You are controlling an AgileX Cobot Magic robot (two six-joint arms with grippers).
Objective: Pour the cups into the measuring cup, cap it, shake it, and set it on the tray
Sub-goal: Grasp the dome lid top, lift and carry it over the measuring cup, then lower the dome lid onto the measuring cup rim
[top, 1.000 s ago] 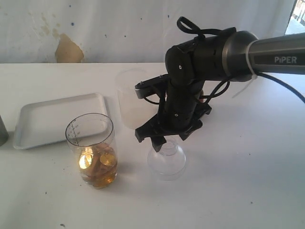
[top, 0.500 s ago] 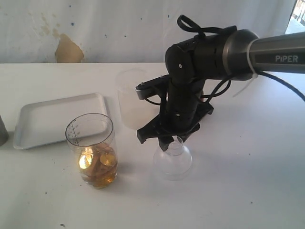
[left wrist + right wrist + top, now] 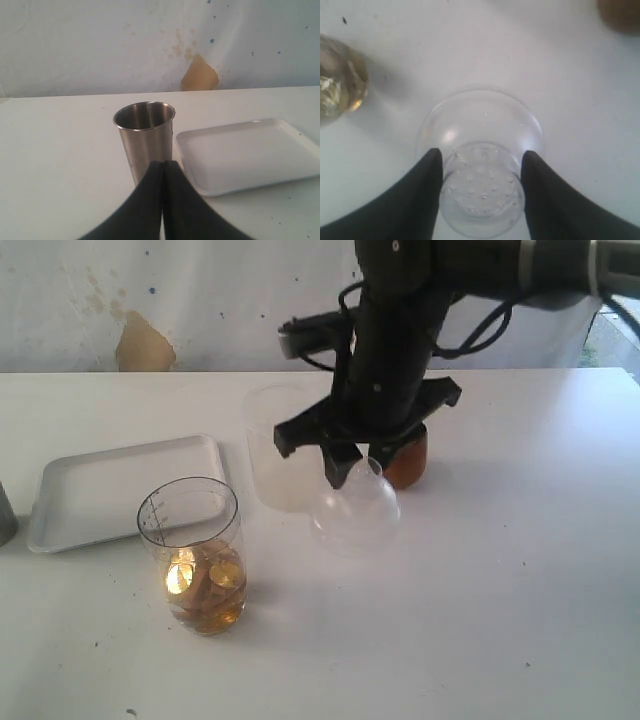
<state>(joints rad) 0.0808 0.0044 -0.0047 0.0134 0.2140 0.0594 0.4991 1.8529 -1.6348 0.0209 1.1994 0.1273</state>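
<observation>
Right gripper (image 3: 348, 472): clenched on the perforated neck of a clear domed lid (image 3: 356, 512), one black finger (image 3: 415, 200) on either side in the right wrist view. Hangs at centre frame in the exterior view, with the lid tilted and seemingly off the white table (image 3: 520, 620).

Left gripper (image 3: 162, 170): pinched shut on nothing, bottom centre of the left wrist view, just in front of the steel tumbler (image 3: 145, 140).

Outward from the lid:
- Directly behind the arm, a brown wooden cup (image 3: 408, 458), partly hidden.
- Just left of the gripper, a frosted translucent cup (image 3: 275, 450), upright.
- Lower left of centre, the measuring cup (image 3: 192, 552), upright and uncapped, with amber liquid and pale round pieces in its lower half.
- Behind that, at left, the white tray (image 3: 110, 490), near the measuring cup but not touching it.
- At the far left edge, only a sliver of the steel tumbler.

Step in hand, as a judgement: capping. Pouring looks finished, going by the filled measuring cup.

Next move calls for carrying the lid down-left across the frame, levelling it, centring its wide rim over the open mouth and pressing straight down. Needs care, since the measuring cup stands unheld and could tip.

Count: two grippers, one lid, one measuring cup, one frosted translucent cup, one wooden cup, one steel tumbler, one tray.
</observation>
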